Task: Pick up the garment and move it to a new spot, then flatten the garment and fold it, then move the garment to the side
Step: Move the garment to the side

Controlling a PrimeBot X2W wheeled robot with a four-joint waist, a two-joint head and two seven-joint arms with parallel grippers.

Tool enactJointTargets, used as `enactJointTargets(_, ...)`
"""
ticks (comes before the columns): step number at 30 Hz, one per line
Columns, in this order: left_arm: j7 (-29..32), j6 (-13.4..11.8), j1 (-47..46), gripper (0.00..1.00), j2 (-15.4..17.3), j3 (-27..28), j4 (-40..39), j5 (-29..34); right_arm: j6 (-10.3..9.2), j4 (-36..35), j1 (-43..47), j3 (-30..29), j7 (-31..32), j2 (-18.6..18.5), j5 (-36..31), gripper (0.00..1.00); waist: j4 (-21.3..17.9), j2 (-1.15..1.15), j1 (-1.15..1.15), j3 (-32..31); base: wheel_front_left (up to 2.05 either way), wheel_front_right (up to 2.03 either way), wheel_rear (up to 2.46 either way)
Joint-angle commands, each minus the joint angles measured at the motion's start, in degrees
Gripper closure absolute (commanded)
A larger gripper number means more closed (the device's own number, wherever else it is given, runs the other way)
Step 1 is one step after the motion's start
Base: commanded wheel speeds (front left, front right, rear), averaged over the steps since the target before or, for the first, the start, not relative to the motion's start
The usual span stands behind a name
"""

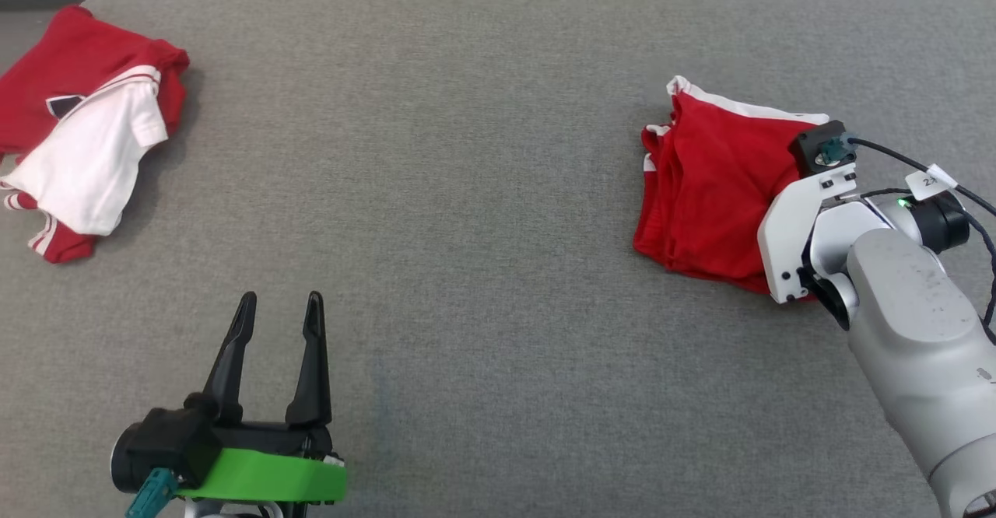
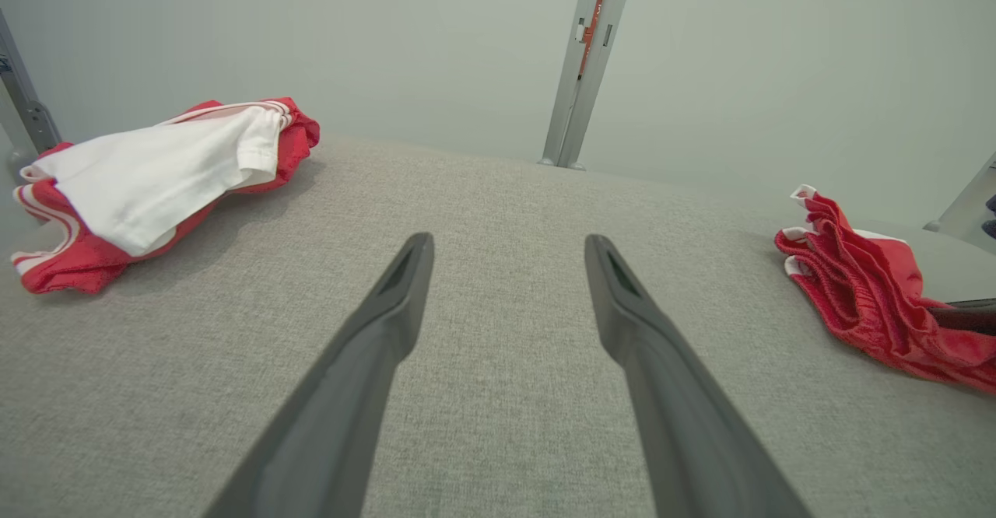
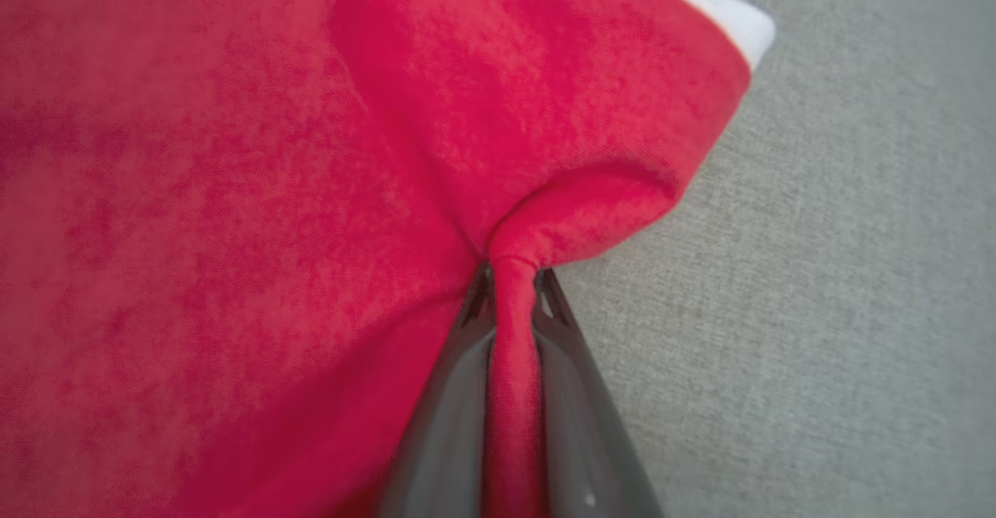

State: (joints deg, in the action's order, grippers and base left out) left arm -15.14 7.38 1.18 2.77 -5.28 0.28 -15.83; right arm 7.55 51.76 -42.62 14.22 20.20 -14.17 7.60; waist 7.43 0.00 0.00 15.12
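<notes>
Here, a wide grey woven fabric surface [image 1: 467, 215] is seen from above. At three o'clock in the head view, a folded red knit garment with white trim [image 1: 708, 183] is laid on it, and the robot's pale right arm is laid over the garment's near corner. In the right wrist view, the right gripper [image 3: 513, 281] is shown almost closed, its two dark fingers pinched on a narrow fold of the red cloth close to a white-edged corner. The cloth is not yet raised off the surface.

At seven o'clock in the head view, the left gripper [image 1: 280, 300] is held wide open over bare surface, with nothing between its fingers, well apart from the garment. At ten o'clock, a rumpled pile of red and white clothing [image 1: 85, 137] is lying, well apart from both grippers.

The step in hand is judged to be the move to the side, with the task nearly done. For it to be done well, the pinch should be held firm and the cloth lifted slowly and straight up, so that the thin fold is not dragged out of the jaws. Height should be gained until the hanging layers are clear of the surface; only then should the garment be carried to the side.
</notes>
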Motion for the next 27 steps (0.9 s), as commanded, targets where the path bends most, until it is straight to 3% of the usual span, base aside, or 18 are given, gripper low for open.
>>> enactJointTargets(1,0.0,0.2,-1.6,0.0,0.2,0.0,-0.6,0.5,-0.13,0.8,3.1,4.1,2.4,-2.3,1.2,1.0,-3.2,0.0,0.0,1.4,0.0,0.0,0.0)
enactJointTargets(6,0.0,0.2,-3.5,0.0,0.2,-0.5,-3.5,1.3,-0.14,-6.5,0.0,17.2,1.7,-10.0,5.2,1.0,-9.3,0.0,0.0,4.3,0.0,0.0,0.0)
enactJointTargets(12,0.0,0.2,-6.7,0.0,1.4,-2.9,-8.3,1.9,-0.14,-11.0,-5.1,23.7,-4.1,-18.7,5.8,1.0,-14.7,0.0,0.0,8.7,0.0,0.0,0.0)
enactJointTargets(19,0.0,0.2,-9.7,0.0,4.7,-8.1,-14.7,2.7,-0.14,-8.8,-9.7,24.3,-11.8,-24.7,1.8,1.0,-18.5,0.0,0.0,13.8,0.0,0.0,0.0)
enactJointTargets(27,0.0,0.2,-10.0,0.0,7.9,-13.9,-18.4,3.2,-0.14,-2.4,-11.0,18.6,-17.6,-27.3,-6.8,1.0,-19.8,0.0,0.0,16.2,0.0,0.0,0.0)
